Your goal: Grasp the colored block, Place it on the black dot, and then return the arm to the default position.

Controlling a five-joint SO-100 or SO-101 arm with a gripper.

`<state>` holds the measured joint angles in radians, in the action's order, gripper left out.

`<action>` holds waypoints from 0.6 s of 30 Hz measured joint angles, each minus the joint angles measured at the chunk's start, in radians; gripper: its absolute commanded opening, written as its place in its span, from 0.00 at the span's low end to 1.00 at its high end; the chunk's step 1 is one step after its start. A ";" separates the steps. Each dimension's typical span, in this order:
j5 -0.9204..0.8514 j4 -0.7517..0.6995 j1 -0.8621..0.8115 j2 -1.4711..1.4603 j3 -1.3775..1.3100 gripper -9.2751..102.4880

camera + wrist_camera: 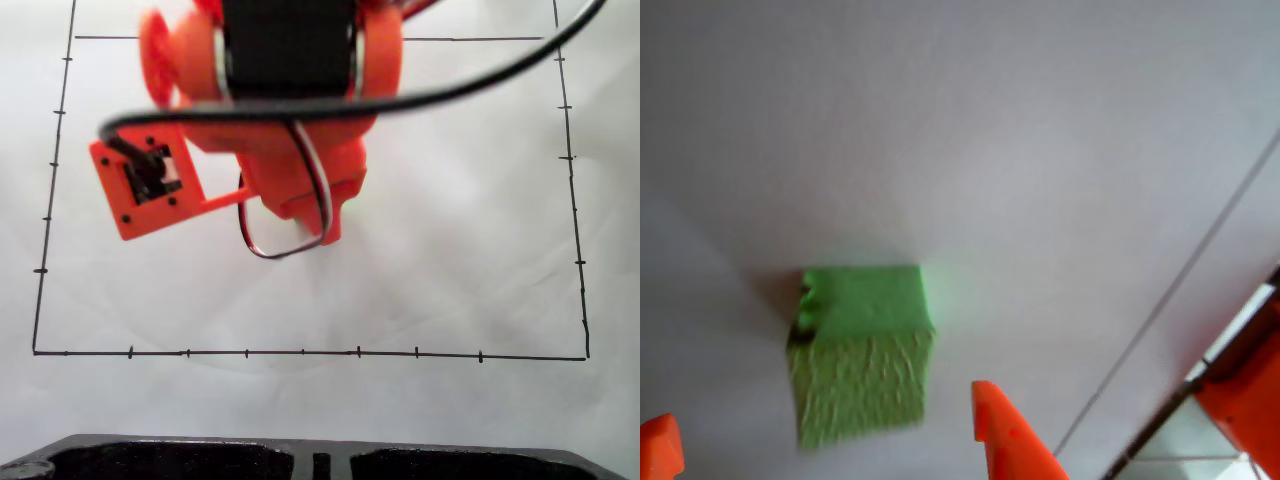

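The colored block (pixel 865 350), a bright green cube with a crackled side, rests on the white paper in the wrist view. A small black patch (pixel 802 322) peeks out at its upper left edge; this looks like the black dot, mostly covered by the cube. My gripper (pixel 825 400) is open, with one orange fingertip (pixel 1005 430) to the cube's right and the other at the lower left corner. Neither touches the cube. In the fixed view the orange arm (pixel 290 150) hangs over the middle of the marked square, its pointed finger (pixel 330 225) aimed down at the paper.
A thin black border (pixel 300 352) with tick marks frames the white sheet. A black cable (pixel 450 95) loops across the arm. A dark tray-like edge (pixel 200 460) runs along the bottom. In the wrist view a border line (pixel 1170 300) crosses the right side.
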<state>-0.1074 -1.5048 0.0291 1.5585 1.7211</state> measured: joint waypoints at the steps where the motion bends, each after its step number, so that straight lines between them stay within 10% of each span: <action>1: -0.005 -0.011 -0.005 0.023 0.000 0.43; 18: -0.064 -0.202 -0.078 0.569 0.138 0.18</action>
<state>-0.1718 -1.7073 -0.0491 2.1276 1.8592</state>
